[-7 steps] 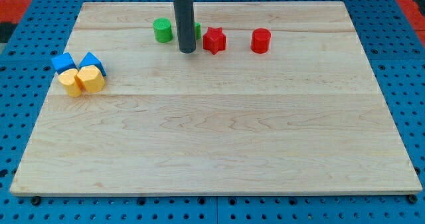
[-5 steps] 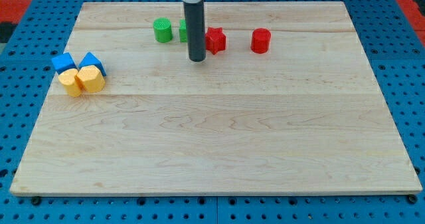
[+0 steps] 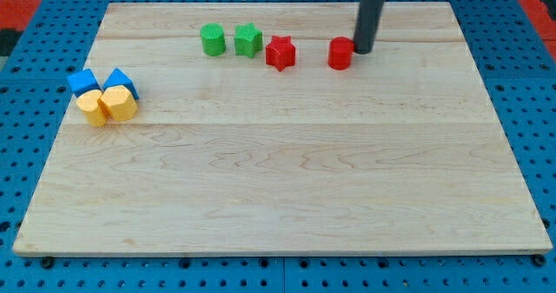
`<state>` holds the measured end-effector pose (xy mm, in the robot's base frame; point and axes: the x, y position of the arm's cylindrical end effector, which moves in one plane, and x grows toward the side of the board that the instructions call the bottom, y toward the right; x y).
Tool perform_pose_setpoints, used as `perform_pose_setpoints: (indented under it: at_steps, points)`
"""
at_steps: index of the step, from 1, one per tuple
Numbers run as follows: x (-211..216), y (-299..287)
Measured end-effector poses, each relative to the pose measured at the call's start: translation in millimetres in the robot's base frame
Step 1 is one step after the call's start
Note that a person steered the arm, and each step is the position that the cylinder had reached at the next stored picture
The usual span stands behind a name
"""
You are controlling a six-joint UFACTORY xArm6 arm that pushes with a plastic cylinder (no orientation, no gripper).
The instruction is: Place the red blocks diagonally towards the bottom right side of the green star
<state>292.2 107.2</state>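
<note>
The green star (image 3: 248,40) sits near the view's top, with a green cylinder (image 3: 212,40) to its left. The red star (image 3: 280,52) lies just right of and slightly below the green star. The red cylinder (image 3: 340,54) stands farther right. My tip (image 3: 363,51) is at the red cylinder's upper right edge, touching or almost touching it. The dark rod rises from there out of the view's top.
At the view's left, two blue blocks (image 3: 84,82) (image 3: 121,81) and two yellow blocks (image 3: 90,107) (image 3: 120,104) cluster together near the board's left edge. The wooden board (image 3: 278,180) lies on a blue pegboard surface.
My tip has moved from just left of the red star, in front of the green star, rightwards to the red cylinder's upper right. The green star is now uncovered. No block has visibly moved.
</note>
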Motion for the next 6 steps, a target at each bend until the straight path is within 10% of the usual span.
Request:
perform_pose_setpoints:
  at_steps: [2,6]
  points:
    - [-1.7,-108.4]
    - [29.1,-89.8]
